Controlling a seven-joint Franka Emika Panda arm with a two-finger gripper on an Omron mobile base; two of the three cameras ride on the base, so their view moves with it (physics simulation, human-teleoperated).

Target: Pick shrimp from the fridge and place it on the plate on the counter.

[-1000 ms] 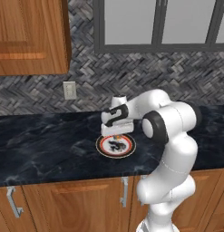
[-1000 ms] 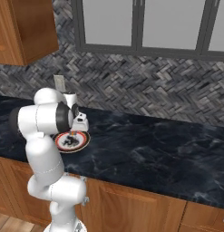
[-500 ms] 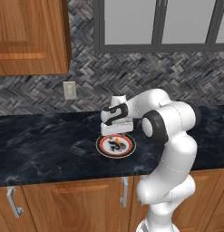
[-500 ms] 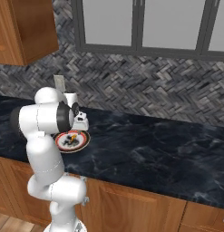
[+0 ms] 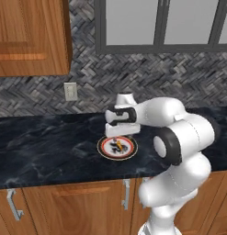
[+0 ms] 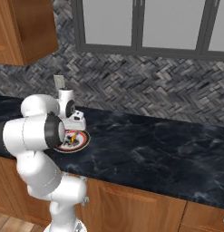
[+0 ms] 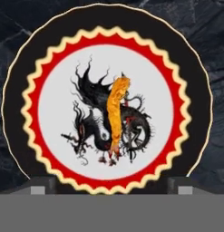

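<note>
So the table point(image 5: 50, 151) here is that long black marble top over the wood cabinets, and the arm is bent forward over the middle of it, wrist pointing straight down. Herringbone tile wall point(image 5: 147, 87) and a window run behind, with a wall outlet point(image 5: 70, 91) off to the left; none of that matters for the job.

The plate point(image 5: 105, 149) sits about midway between the front and back edges of the table, directly under the hand. From the hand camera it's a dark rim, a red scalloped ring and a white centre with a black dragon drawing on it.

The jaws point(image 7: 111, 183) are spread wide with nothing between them; you can see the two tips poking up at the bottom of the hand view, well apart, one on each side of the plate's near edge.

The shrimp point(image 7: 117, 113) is lying right in the white centre of the plate, a thin orange strip stretched across the dragon, not touching either tip. You can also spot it as an orange fleck from the right base camera point(image 6: 72, 136).

My read: this is the release step and it looks basically done, shrimp on plate, hand empty just above it. What's left, I'd guess, is lifting straight up and clear without clipping the plate rim or nudging the shrimp, since the tips hang low over it.
</note>
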